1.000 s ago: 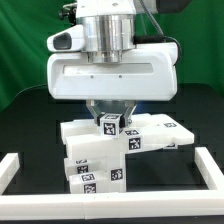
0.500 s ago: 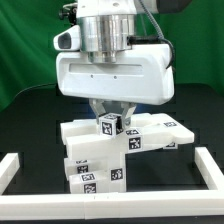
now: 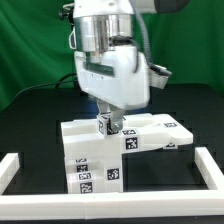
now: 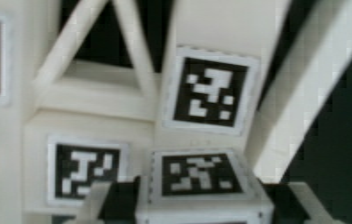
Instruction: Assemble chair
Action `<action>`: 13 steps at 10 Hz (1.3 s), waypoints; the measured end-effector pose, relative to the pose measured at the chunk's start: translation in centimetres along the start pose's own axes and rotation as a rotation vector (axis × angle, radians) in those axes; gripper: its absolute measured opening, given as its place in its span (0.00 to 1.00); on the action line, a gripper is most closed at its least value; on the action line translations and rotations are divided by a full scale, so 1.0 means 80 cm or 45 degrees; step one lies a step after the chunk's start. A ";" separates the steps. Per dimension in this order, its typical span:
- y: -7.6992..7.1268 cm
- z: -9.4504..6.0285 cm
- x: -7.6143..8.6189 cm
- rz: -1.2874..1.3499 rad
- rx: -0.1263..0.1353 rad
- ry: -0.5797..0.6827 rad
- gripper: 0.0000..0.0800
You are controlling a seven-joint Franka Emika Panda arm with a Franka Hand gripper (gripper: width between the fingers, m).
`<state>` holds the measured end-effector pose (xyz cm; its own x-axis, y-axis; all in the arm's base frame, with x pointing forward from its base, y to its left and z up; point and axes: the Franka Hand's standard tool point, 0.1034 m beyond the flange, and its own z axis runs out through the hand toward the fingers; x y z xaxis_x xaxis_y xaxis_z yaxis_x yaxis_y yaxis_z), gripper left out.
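The chair parts, chunky white blocks with black-and-white tags, sit joined in a cluster at the middle of the black table. A wide panel reaches toward the exterior view's right. My gripper stands over the cluster's top and is shut on a small tagged cube. In the wrist view the cube sits between my two dark fingers, with tagged white panels close behind it. The hand is turned so its side faces the exterior camera.
Long white border rails frame the table at the exterior view's left, right and front. A green backdrop hangs behind. The big white robot hand is above the cluster.
The wrist has rotated about its vertical axis: the wide hand body faced the camera before and now shows its narrower side. The cube stays in the fingers at about the same place.
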<state>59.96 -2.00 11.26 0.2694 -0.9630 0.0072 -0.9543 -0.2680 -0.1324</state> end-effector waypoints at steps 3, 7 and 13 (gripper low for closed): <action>-0.002 0.000 -0.005 0.196 0.007 -0.014 0.36; 0.001 0.001 0.005 0.366 0.021 -0.041 0.46; -0.004 -0.020 -0.006 0.337 0.005 -0.083 0.81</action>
<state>59.95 -1.48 12.87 0.0182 -0.9956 -0.0921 -0.9922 -0.0066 -0.1247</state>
